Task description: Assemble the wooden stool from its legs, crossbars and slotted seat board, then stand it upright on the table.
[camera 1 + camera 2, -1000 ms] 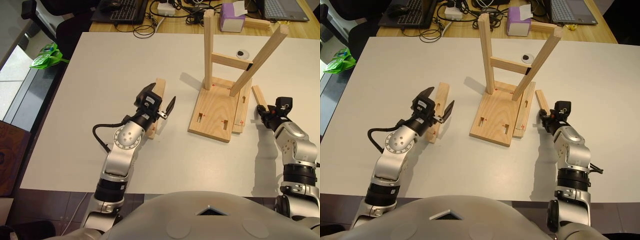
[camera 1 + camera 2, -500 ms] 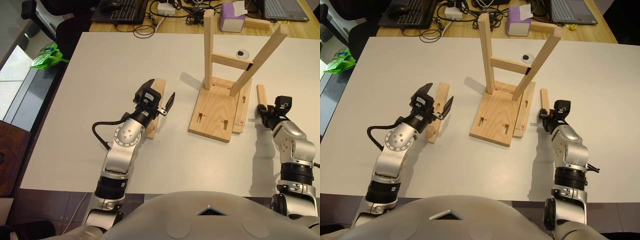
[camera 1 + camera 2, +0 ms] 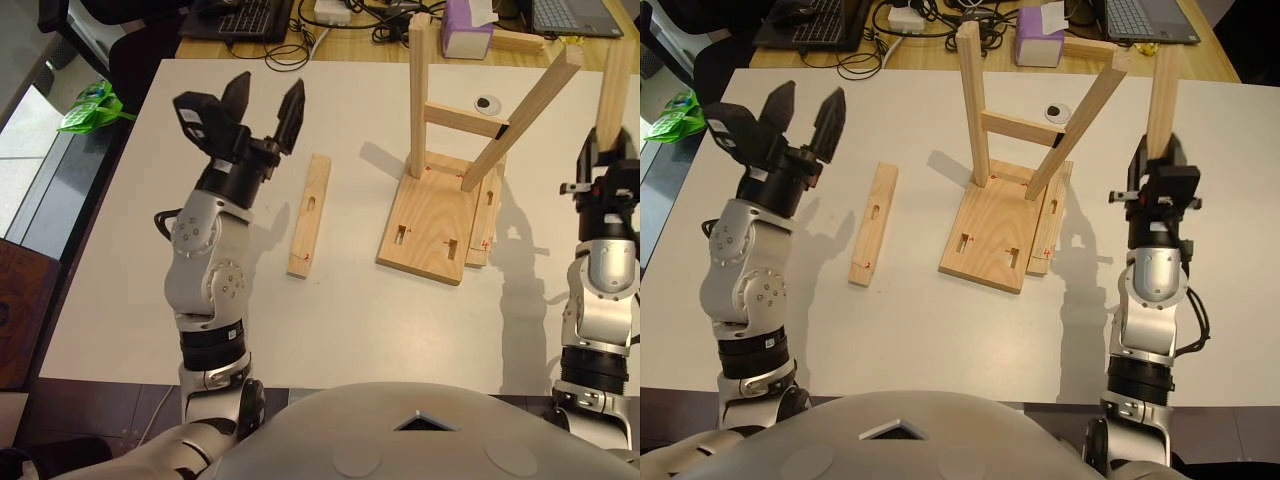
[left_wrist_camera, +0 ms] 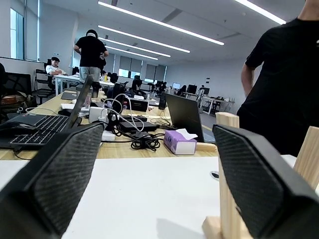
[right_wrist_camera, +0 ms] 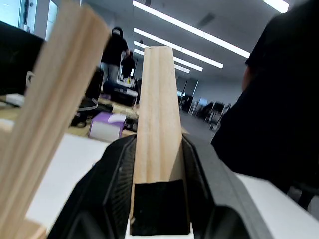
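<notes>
The slotted seat board (image 3: 428,228) lies flat at the table's middle. An upright leg (image 3: 417,95) and a tilted leg (image 3: 522,118) stand in it, joined by a crossbar (image 3: 462,120). A loose slotted wooden piece (image 3: 308,213) lies left of the board. My left gripper (image 3: 268,95) is open, raised high above the table to the left of that piece; its fingers (image 4: 55,179) hold nothing. My right gripper (image 3: 606,165) is shut on a wooden crossbar (image 3: 612,85) held upright right of the board, the crossbar (image 5: 157,114) clamped between its pads.
A second flat wooden piece (image 3: 490,212) lies against the board's right edge. A small round object (image 3: 486,103) sits behind the legs. A purple box (image 3: 468,30), cables and keyboards crowd the desk beyond. A green bag (image 3: 90,107) hangs off the left side.
My left arm has risen from beside the loose piece, its gripper staying open. My right gripper has lifted the crossbar off the table and turned it upright.
</notes>
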Controlling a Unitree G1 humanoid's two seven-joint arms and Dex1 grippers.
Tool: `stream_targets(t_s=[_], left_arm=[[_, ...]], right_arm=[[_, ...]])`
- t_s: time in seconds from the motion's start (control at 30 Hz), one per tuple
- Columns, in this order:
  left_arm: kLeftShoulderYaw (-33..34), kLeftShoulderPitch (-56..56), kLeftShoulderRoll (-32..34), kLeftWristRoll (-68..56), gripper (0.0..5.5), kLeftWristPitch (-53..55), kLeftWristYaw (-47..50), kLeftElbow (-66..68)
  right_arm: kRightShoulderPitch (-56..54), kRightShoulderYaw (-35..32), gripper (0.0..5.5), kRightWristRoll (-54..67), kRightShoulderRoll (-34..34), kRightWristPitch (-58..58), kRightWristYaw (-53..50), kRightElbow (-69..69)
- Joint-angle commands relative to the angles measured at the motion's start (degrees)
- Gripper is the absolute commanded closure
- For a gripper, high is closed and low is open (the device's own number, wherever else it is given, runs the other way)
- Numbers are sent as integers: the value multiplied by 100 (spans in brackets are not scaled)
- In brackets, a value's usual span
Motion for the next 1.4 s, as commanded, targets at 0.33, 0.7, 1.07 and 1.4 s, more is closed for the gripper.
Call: stream_targets(t_s=[0.33,0.7,1.07,1.4], left_arm=[[183,-1782,-1075,-4477,147,1802,497,411],[-255,-2004,-1114,-3922,147,1368,226,523],[-208,-1881,-1292,-3996,317,1295,295,590],[-314,-1809,-1238,-3691,477,1228,208,745]], right_arm=[[-1495,1620,421,-54,-304,-909,1370,-685],[-1669,2200,421,1210,-212,268,2492,-1110],[-1448,2254,421,1183,-91,473,2514,-1231],[-1579,2191,421,1099,-42,420,2484,-1107]])
